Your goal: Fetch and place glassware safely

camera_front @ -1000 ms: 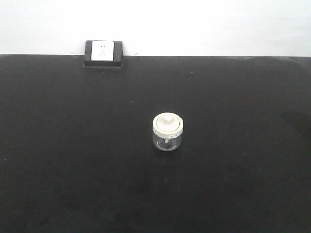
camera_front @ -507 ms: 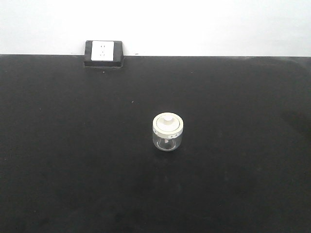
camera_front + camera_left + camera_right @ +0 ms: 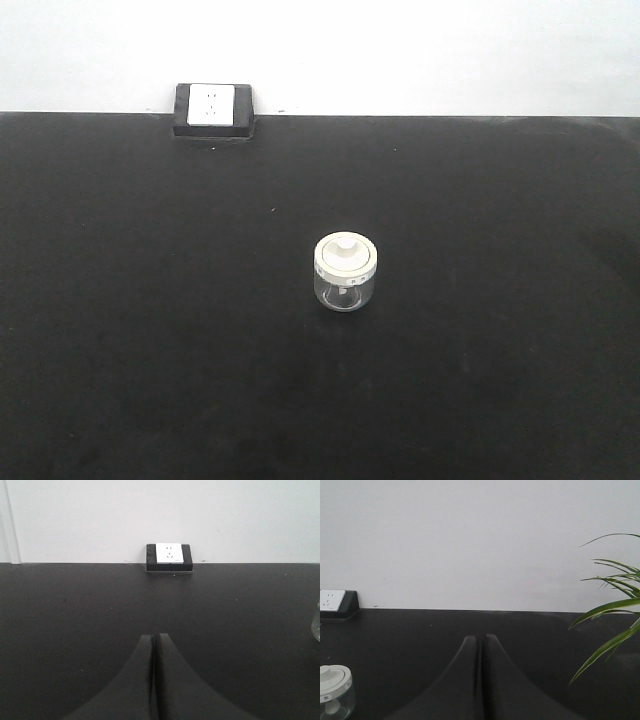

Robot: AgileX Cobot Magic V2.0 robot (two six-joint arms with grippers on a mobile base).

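Upright on the black counter (image 3: pixel 150 350) stands the jar (image 3: pixel 346 272), its cream lid (image 3: pixel 346 253) on, well in front of and to the right of the wall socket (image 3: pixel 212 108). Nothing touches it. Both grippers are apart from the jar: the left gripper (image 3: pixel 153 645) and the right gripper (image 3: pixel 481 645) each have their jaws pressed together, holding nothing. Green plant leaves (image 3: pixel 610 615) show far from the socket, beyond the jar.

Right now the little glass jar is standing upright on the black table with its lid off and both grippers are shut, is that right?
Not quite. The glass jar has its cream-white lid on, as the exterior front-facing view shows. The rest holds: it stands upright on the black table, and the left gripper and right gripper are shut.
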